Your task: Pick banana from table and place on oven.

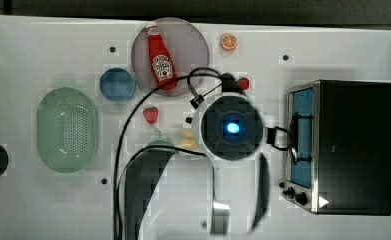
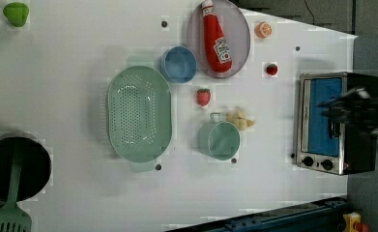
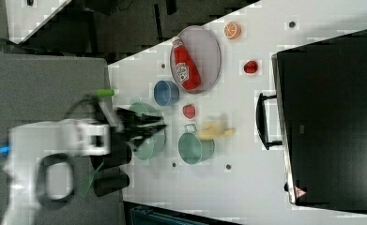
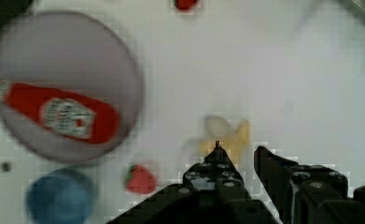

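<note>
Banana [image 4: 227, 135] lies on tabletop [image 4: 311, 93], lower centre of wrist view, touching teal cup [image 2: 220, 140]. End effector [image 4: 240, 156] above it, fingers apart, empty. Risk: descent off-centre, finger clips cup or pushes banana aside.

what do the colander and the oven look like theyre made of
Colander: pale green, evenly perforated, soft matte sheen; probably moulded plastic.
Oven: silver, brushed-looking front frame and black top; likely painted sheet metal. Its bluish door panel looks like glass.
</note>
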`<control>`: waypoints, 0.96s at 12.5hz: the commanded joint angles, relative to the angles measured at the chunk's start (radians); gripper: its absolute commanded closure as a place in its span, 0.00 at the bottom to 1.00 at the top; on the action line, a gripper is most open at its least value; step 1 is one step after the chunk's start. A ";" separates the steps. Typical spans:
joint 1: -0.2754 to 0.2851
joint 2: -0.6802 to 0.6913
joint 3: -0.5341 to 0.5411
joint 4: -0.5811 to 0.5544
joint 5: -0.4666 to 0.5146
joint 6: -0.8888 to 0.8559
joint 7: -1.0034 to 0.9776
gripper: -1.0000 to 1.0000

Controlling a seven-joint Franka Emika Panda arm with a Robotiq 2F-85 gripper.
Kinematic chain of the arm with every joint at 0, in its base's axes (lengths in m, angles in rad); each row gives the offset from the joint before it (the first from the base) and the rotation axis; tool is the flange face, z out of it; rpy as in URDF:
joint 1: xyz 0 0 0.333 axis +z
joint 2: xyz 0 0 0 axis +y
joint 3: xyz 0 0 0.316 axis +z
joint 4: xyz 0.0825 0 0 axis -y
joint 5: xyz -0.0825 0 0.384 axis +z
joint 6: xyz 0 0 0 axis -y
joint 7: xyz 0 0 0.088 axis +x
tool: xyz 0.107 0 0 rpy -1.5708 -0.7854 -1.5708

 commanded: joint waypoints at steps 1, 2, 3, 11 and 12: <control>0.001 0.002 -0.046 0.120 -0.002 -0.167 0.031 0.78; -0.004 0.002 -0.071 0.165 -0.003 -0.199 0.027 0.78; -0.010 0.002 -0.102 0.197 -0.004 -0.216 0.018 0.78; -0.044 0.145 -0.429 0.225 -0.014 -0.093 -0.443 0.78; -0.045 0.180 -0.465 0.230 -0.019 -0.043 -0.515 0.78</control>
